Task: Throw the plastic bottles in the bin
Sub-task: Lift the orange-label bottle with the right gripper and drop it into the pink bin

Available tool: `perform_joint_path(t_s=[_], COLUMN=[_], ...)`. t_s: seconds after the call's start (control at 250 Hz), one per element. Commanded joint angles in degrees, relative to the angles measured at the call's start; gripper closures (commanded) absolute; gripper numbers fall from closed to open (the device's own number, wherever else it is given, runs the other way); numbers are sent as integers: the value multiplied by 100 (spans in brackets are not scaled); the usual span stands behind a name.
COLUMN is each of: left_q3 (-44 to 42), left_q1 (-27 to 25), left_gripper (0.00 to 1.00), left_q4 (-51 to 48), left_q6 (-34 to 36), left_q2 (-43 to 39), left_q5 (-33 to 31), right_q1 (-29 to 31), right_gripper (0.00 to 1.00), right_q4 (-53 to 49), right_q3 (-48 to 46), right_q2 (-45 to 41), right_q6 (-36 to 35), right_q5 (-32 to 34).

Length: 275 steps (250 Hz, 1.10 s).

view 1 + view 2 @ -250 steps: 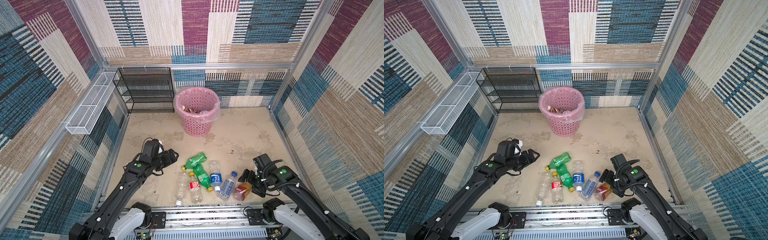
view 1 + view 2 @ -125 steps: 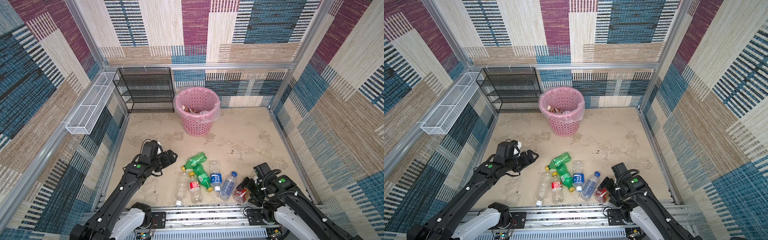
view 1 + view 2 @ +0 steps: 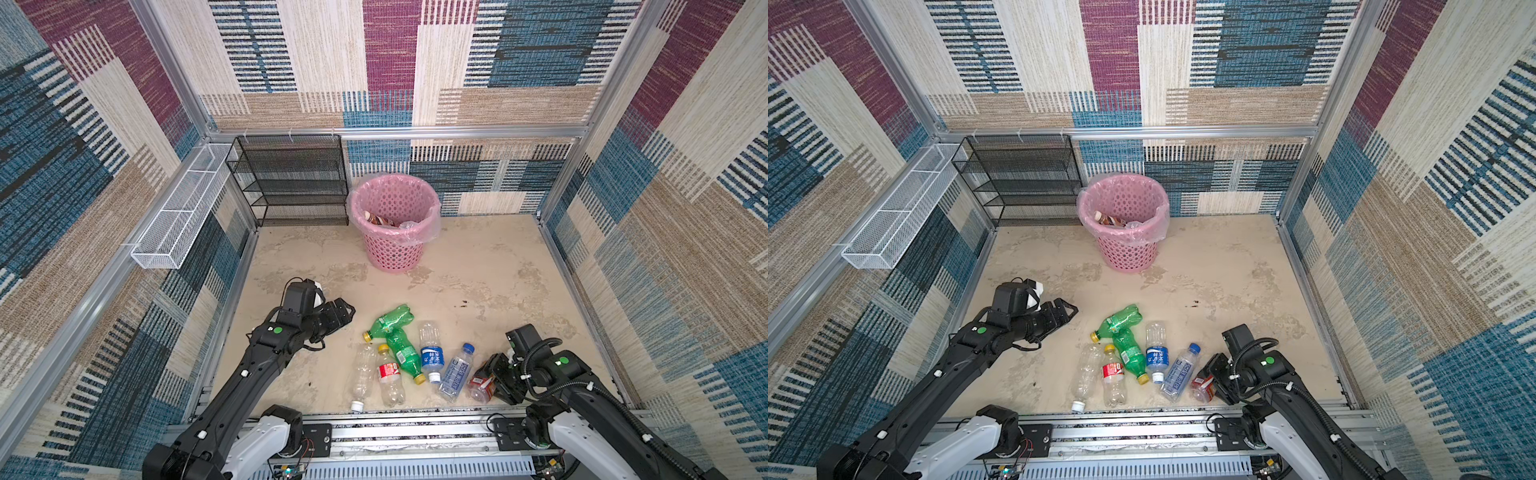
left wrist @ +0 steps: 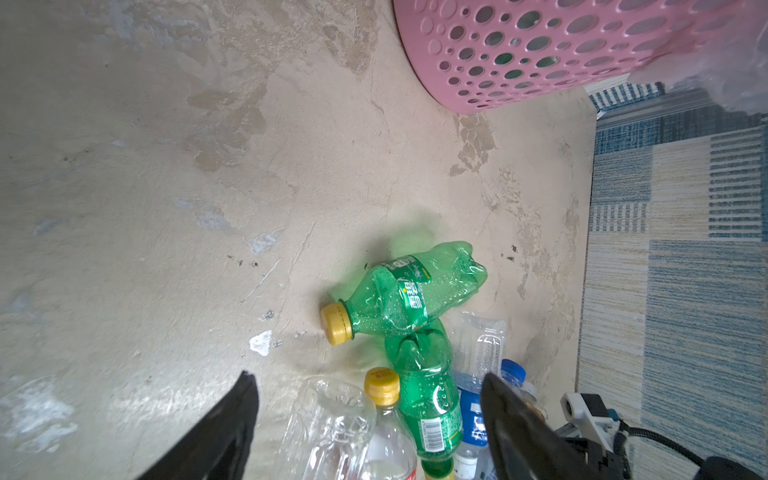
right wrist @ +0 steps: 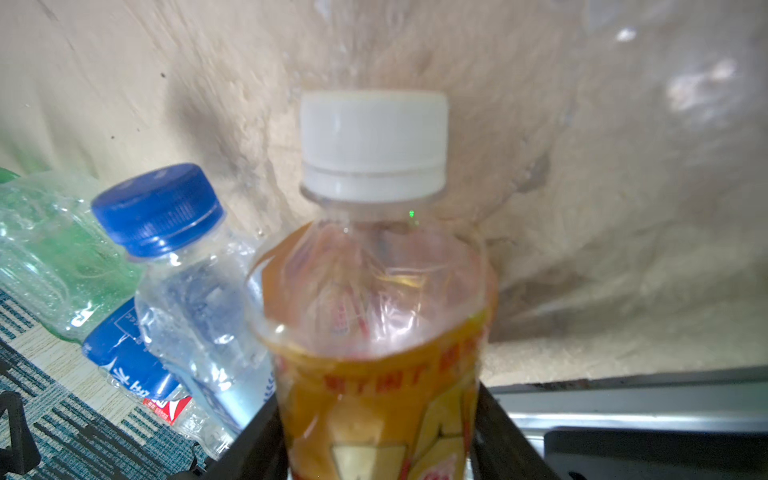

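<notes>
**Right tool** point(image 3: 495, 380): closed on the white-capped bottle point(image 5: 374, 286). One finger presses each side of its orange label, and the cap points away from the wrist. In both top views this bottle sits at the near right of the desk point(image 3: 478, 270), at the right end of the loose bottles and just beside the blue-capped clear bottle point(image 3: 456, 374). Whether it rests on the desk or is raised cannot be told.

**Left tool** point(image 3: 343, 311): jaws wide apart with nothing between them. It is held over bare desk near the upper green bottle point(image 3: 390, 322), to its left and not touching it.

**Also lying on the desk:**
- second green bottle point(image 3: 401, 353)
- blue-labelled bottle point(image 3: 431, 357)
- red-labelled bottle point(image 3: 388, 372)
- unlabelled clear bottle point(image 3: 363, 370)

**Bin** point(image 3: 392, 249): upright at the far side of the desk, well apart from both tools. A brown-labelled bottle point(image 3: 376, 219) lies inside.
</notes>
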Motion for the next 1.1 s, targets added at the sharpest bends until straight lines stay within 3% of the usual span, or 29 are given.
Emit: perform_joint_path(t_s=[0.0,0.352,0.648,0.768,0.872,0.964,1.096], left_q3=[69,166,305,368,470,637,944], left_q1=[15,23,23,23,28,23,25], left_gripper=[16,15,15,15,16,16,16], left_q4=[82,7,-226,-229,-196,-213,-356], left_q6=[78,83,99,71,6,-39,-40], left_q2=[18,62,8,64,137,202,246], left_q5=[44,35,-52,-31,16,43,53], right_q1=[-1,-1,-6,-6,5,64,63], right_gripper=[40,41,42,42,42,41,22], right_q4=[71,166,1559,2408,3171,3553,3414], right_q3=[262,1850,1965,2469,3701,5656,8187], right_q2=[-23,919,1320,1692,2373,3394,4836], right_q6=[10,-782,-1223,-1632,-1995,-2383,-2778], right_q5=[338,1429,1268,1056,835,712,615])
